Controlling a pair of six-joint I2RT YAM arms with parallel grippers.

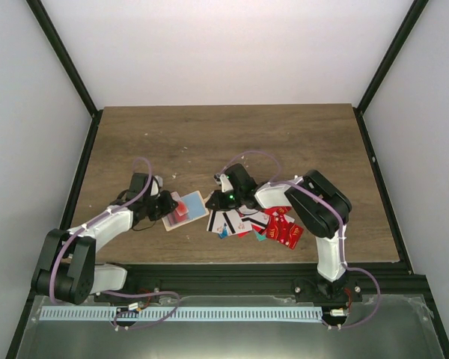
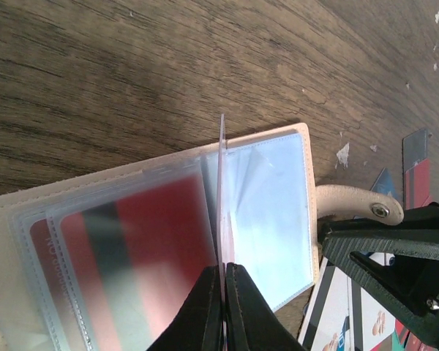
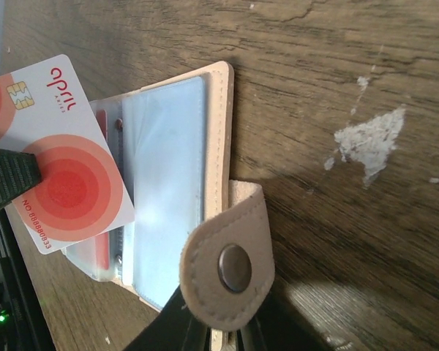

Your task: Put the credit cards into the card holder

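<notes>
The beige card holder point(image 1: 197, 202) lies open on the wooden table, its clear sleeves up. One sleeve holds a red card with a dark stripe point(image 2: 143, 248). My left gripper point(image 2: 224, 267) is shut on a white credit card with red circles point(image 3: 66, 168), held edge-on over the sleeves point(image 2: 222, 190). My right gripper point(image 3: 223, 340) is part open at the holder's right edge point(image 3: 221, 131), under the folded snap tab point(image 3: 230, 263). The heap of credit cards point(image 1: 273, 224) lies right of the holder, under the right arm.
Black frame posts run along the table's left and right sides. A black rail point(image 1: 247, 273) runs along the near edge. White scuffs mark the wood point(image 3: 369, 139). Both arms reach in from the table's front edge.
</notes>
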